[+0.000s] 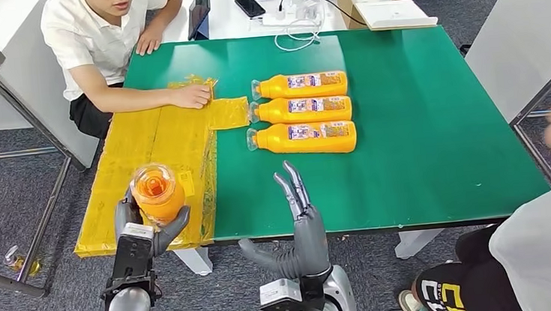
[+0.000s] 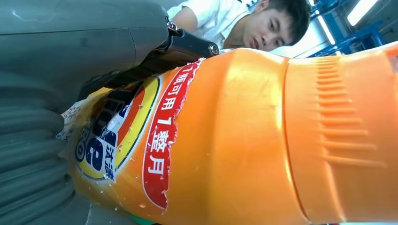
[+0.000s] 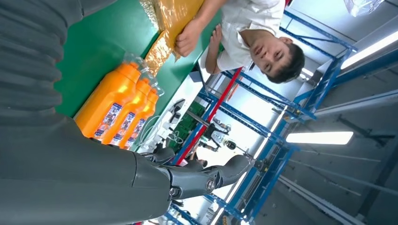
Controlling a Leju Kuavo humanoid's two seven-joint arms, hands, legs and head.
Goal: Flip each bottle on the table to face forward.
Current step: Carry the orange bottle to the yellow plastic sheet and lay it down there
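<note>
You are lifting one orange plastic bottle (image 1: 158,193) in the left robot hand (image 1: 143,226) above the desk's near-left corner.

Keep the grip firm and rotate the bottle slowly so its printed label (image 2: 126,131) is turning toward you before you are laying it beside the three orange bottles (image 1: 303,113) lying in a row on the green desk (image 1: 421,135). The left robot hand is wrapping the bottle's body; the right robot hand (image 1: 301,221) is hovering released at the near edge, fingers spread, touching nothing.
</note>
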